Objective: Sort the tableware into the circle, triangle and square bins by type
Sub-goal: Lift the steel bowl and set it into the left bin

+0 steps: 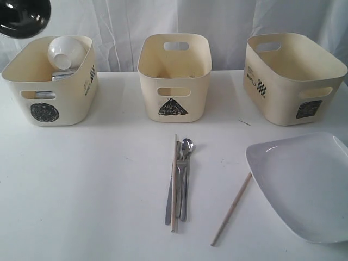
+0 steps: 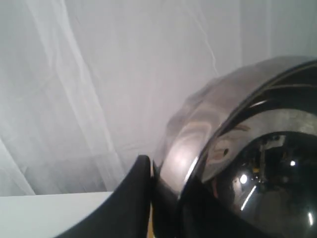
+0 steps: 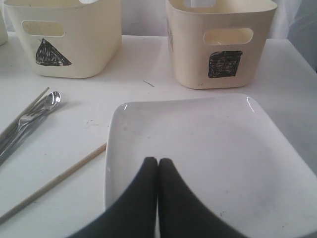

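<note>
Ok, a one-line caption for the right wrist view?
Right gripper, shut, over the white plate; triangle bin and square bin beyond.

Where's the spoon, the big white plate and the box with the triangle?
spoon (image 1: 187,144): exterior view, its round shiny end.
big white plate (image 3: 208,144): right wrist view, its bare middle.
triangle box (image 1: 198,100): exterior view, its front wall.

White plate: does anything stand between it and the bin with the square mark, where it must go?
Nothing visible does. The white plate lies in front of the square bin, with only bare table between them. The loose chopstick lies at the plate's other edge, toward the cutlery, off that path.
</note>
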